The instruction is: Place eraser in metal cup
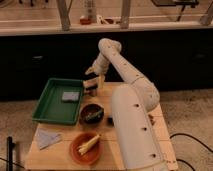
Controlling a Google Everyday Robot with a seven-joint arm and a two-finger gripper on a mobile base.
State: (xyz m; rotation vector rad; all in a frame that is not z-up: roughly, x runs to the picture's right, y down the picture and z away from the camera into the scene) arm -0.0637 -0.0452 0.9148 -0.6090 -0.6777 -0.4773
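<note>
The metal cup [91,89], small, dark and narrow, stands at the back of the wooden table, just off the green tray's [46,111] far right corner. My gripper [96,80] hangs directly above the cup, pointing down, open, with nothing visible between its pale fingers [101,81]. A flat grey block [70,96], which looks like the eraser, lies inside the tray near its back right, left of the gripper and apart from it.
A dark brown bowl [92,113] sits in front of the cup, and an orange bowl [86,148] with pale sticks stands nearer the front. A grey cloth [47,137] lies front left. My arm's thick white body [132,125] covers the table's right half.
</note>
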